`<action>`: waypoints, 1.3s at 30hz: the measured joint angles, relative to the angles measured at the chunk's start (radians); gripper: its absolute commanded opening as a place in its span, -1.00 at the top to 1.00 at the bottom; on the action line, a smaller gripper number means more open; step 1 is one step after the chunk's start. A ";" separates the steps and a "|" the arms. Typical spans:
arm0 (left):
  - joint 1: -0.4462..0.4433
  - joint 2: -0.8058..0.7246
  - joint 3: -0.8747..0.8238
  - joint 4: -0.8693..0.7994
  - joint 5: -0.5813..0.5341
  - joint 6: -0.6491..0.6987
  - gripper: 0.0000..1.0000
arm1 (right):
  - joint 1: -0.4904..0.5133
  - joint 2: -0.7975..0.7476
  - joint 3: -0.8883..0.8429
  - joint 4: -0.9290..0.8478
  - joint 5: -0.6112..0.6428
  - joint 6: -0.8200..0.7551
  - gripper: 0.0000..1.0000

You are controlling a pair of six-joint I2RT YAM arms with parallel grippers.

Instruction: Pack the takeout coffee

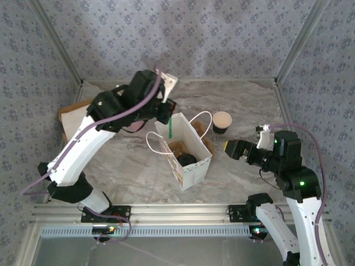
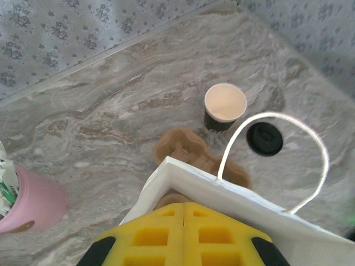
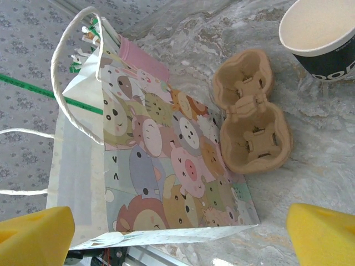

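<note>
A white paper bag (image 1: 188, 166) with cartoon animals on its side (image 3: 166, 166) stands upright in the middle of the table. Inside it I see a round black lid over something tan, which looks like the takeout coffee (image 1: 186, 159). My left gripper (image 1: 166, 113) hovers over the bag's far left corner. Its yellow pads (image 2: 183, 213) are pressed together with a green straw between them. My right gripper (image 1: 233, 149) is to the right of the bag and open wide. Its fingers (image 3: 33, 235) frame the bag's side, and nothing is held.
A dark-walled cup (image 1: 222, 122) with a cream inside stands behind the bag. A loose black lid (image 2: 264, 138) lies next to it. A brown pulp carrier (image 3: 252, 116) rests against the bag's right side. The green straw (image 1: 171, 131) hangs from my left gripper at the bag's rim. The pink cup (image 2: 30, 202) and a cardboard box (image 1: 72, 113) are at the left.
</note>
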 measured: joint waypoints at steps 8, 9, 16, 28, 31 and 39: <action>-0.041 0.058 -0.185 0.048 -0.102 0.034 1.00 | 0.000 -0.025 -0.035 -0.002 0.007 0.006 -1.00; -0.040 0.059 -0.214 0.058 -0.105 0.034 1.00 | 0.000 -0.026 -0.044 -0.002 0.007 0.006 -1.00; -0.040 0.059 -0.323 0.092 -0.109 0.012 0.97 | -0.002 -0.025 -0.069 0.004 -0.002 0.006 -1.00; -0.031 0.058 -0.377 0.128 -0.096 -0.042 0.39 | -0.006 -0.006 -0.092 0.028 -0.021 0.006 -1.00; -0.025 0.058 -0.377 0.128 -0.088 -0.062 0.11 | -0.008 -0.006 -0.092 0.028 -0.025 0.005 -1.00; 0.009 0.031 -0.369 0.135 -0.047 -0.092 -0.43 | -0.011 0.004 -0.092 0.028 -0.044 0.005 -1.00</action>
